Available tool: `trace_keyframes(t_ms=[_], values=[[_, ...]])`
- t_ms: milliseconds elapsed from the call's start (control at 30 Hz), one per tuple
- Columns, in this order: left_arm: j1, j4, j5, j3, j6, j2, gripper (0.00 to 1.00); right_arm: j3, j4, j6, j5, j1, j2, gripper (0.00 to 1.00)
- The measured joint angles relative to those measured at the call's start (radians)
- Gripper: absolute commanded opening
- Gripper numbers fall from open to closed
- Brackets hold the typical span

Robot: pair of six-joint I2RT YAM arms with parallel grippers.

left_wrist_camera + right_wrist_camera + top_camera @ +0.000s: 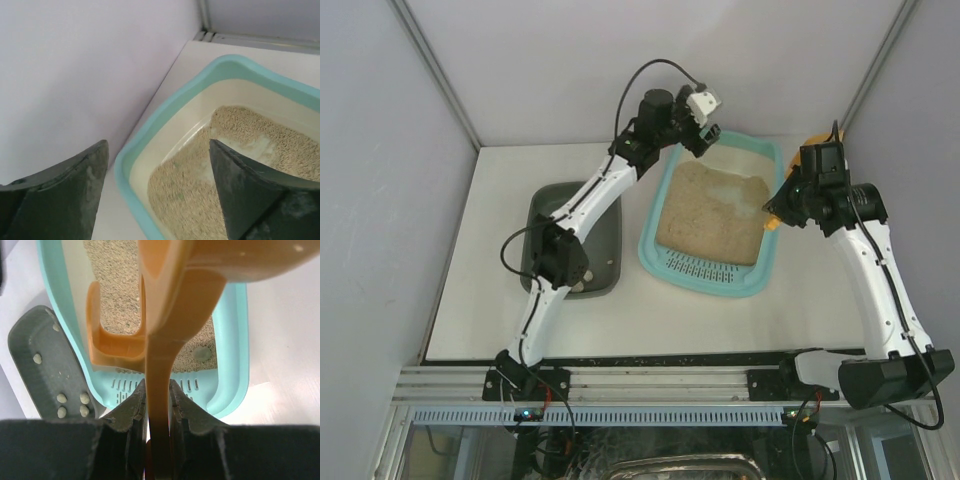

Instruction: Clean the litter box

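Observation:
The light-turquoise litter box (760, 270) lies mid-table, its beige litter (715, 215) heaped toward the slotted near end. My left gripper (708, 132) hovers open over the box's far left corner. In the left wrist view its dark fingers (65, 195) straddle the turquoise rim (150, 130), one outside the box and one over the litter (200, 190), gripping nothing. My right gripper (158, 385) is shut on the handle of an orange scoop (165, 300) at the box's right side (772, 222). A grey clump (202, 354) lies in the litter near the slots.
A dark grey-green tray (545, 205) sits left of the litter box, partly under my left arm. Several pale clumps (61, 398) lie in it. White walls close in behind and at both sides.

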State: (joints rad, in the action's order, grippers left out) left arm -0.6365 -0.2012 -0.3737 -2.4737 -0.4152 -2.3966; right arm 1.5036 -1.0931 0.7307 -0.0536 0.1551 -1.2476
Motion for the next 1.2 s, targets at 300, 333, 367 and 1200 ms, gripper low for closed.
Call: trace_keyframes(t_ms=[300,333,367,1200], values=[[0.1,-0.28,0.219,0.181,0.26,0.227,1.0,-0.051,0.005,-0.005,0.065,-0.027,-0.013,0.0],[0.105,-0.317,0.233,0.198,0.306,0.243,1.0,-0.051,0.006,-0.006,0.073,-0.03,-0.016,0.0],[0.108,-0.35,0.244,0.208,0.348,0.252,1.0,-0.051,0.008,-0.006,0.082,-0.034,-0.019,0.0],[0.06,-0.487,0.318,0.578,0.634,0.244,0.71,0.0,0.052,-0.021,0.169,-0.045,-0.145,0.0]])
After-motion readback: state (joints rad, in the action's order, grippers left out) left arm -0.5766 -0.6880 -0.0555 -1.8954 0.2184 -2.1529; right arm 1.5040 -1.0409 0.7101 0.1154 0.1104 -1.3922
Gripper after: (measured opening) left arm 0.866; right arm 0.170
